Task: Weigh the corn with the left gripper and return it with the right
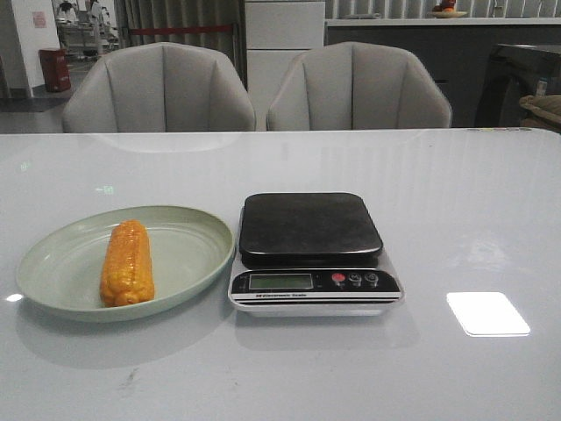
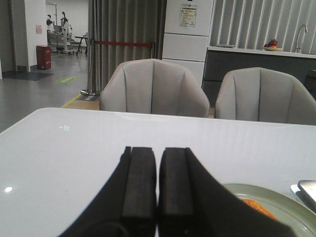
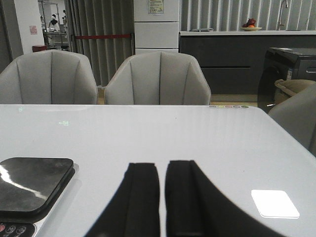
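Corn lying in green plate just left of scale, long axis front-to-back, untouched; left gripper clenched, empty, nearer, hovering beside plate; right gripper clenched, empty.

Scale front strip: the scale, near the table's middle, carries one line of print under its display; it seems to read "Electronic Scale", with a short code ahead of it too small to make out.
Scale display: blank greenish window, no digits showing.
Scale buttons: one red and two dark buttons beside the display, markings too small to read.
Cabinet notice: a paper sheet on the white cabinet beyond the table's far edge, print too blurred to read.
Wall sign: a small pinkish sign on the far white wall, unreadable.
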